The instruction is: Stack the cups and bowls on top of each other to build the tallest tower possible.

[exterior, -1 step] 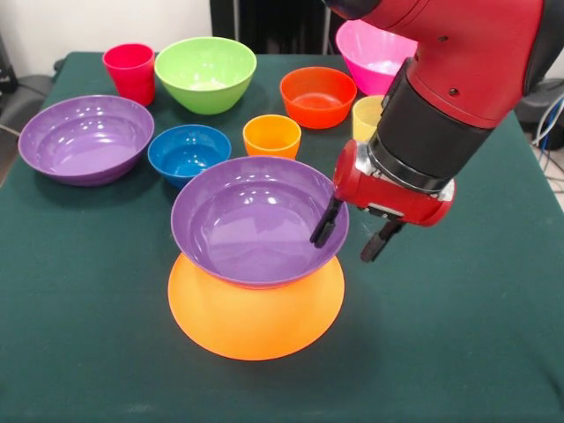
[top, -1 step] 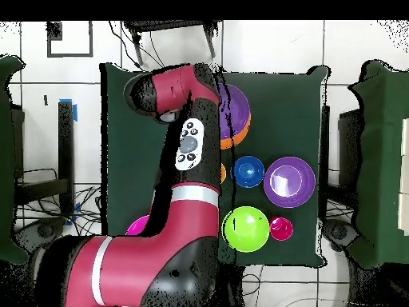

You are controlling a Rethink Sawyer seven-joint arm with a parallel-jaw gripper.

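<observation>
A: How many pieces are on the bench [exterior, -1 step: 458, 352]?

B: Ten. Seven bowls: two purple, one pink [exterior, -1 step: 370, 55], one green [exterior, -1 step: 205, 73], one blue [exterior, -1 step: 189, 152], one orange-red [exterior, -1 step: 317, 95], and one yellow-orange. Three cups: red-pink [exterior, -1 step: 129, 72], orange [exterior, -1 step: 271, 136], and yellow [exterior, -1 step: 366, 116], the last half hidden behind the arm [exterior, -1 step: 467, 79].

A: And the tower?

B: Two pieces so far. The yellow-orange bowl [exterior, -1 step: 256, 322] sits upside down near the front, and one purple bowl [exterior, -1 step: 256, 220] rests upright on its base. The other purple bowl [exterior, -1 step: 85, 138] stands alone at the picture's left.

A: Where is the claw [exterior, -1 step: 354, 236]?

B: At the stacked purple bowl's right rim. It is open and holds nothing: one black finger [exterior, -1 step: 324, 225] hangs over the rim inside the bowl, the other just outside. Whether either touches the rim, I cannot tell.

A: Overhead?

B: The arm covers most of that stack.
</observation>
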